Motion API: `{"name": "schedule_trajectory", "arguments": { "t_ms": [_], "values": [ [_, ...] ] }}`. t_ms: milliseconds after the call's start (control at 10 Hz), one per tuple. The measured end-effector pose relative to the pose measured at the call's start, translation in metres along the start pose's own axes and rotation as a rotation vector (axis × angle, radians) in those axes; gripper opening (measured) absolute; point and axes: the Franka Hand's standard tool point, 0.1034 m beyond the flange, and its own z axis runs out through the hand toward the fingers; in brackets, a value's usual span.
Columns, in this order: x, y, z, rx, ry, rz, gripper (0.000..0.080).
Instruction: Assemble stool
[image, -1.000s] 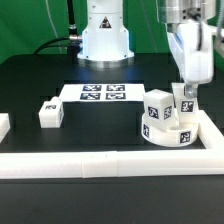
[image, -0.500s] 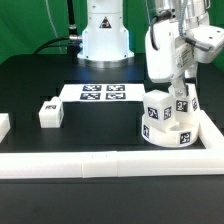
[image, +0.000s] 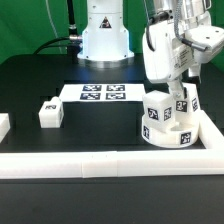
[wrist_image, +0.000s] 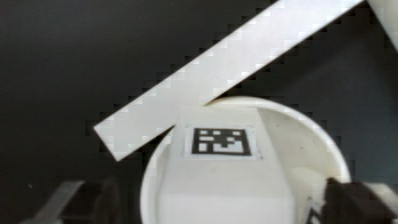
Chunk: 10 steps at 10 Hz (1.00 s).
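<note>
The round white stool seat (image: 170, 135) lies at the exterior view's right, in the corner of the white rails. One tagged leg (image: 155, 112) stands on its left side. A second leg (image: 186, 104) stands upright on its right side. My gripper (image: 183, 95) comes down over this second leg and is open around it. In the wrist view the tagged leg (wrist_image: 231, 165) fills the space between my dark fingers (wrist_image: 365, 195), with my gripper (wrist_image: 222, 205) around it. A third leg (image: 48, 111) lies loose on the table at the left.
The marker board (image: 100, 93) lies mid-table in front of the robot base (image: 105, 40). A long white rail (image: 90, 163) runs along the front and turns up at the right (image: 212, 128); it shows in the wrist view (wrist_image: 231, 70). A white piece (image: 3, 124) sits at the far left.
The wrist has turned about its vertical axis over the right-hand leg since a second ago; its broad side now faces the camera. In the last half second almost nothing moved.
</note>
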Motion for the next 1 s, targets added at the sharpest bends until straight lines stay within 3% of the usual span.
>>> {"name": "schedule_trajectory", "arguments": {
  "t_ms": [100,200,400,700,800,900,1000],
  "values": [
    [-0.004,-0.002,-0.006,0.005,-0.016,0.006,0.0622],
    [-0.006,-0.003,-0.009,0.008,-0.027,-0.025,0.0641],
    [-0.01,-0.003,-0.019,0.0,-0.043,-0.164,0.0648],
    [-0.008,-0.002,-0.016,0.003,-0.036,-0.382,0.0649],
    [-0.008,-0.001,-0.015,-0.004,-0.034,-0.479,0.0649],
    [-0.011,0.001,-0.017,-0.051,-0.025,-0.636,0.0649],
    [-0.016,-0.002,-0.019,-0.06,-0.015,-0.78,0.0649]
  ]
}}
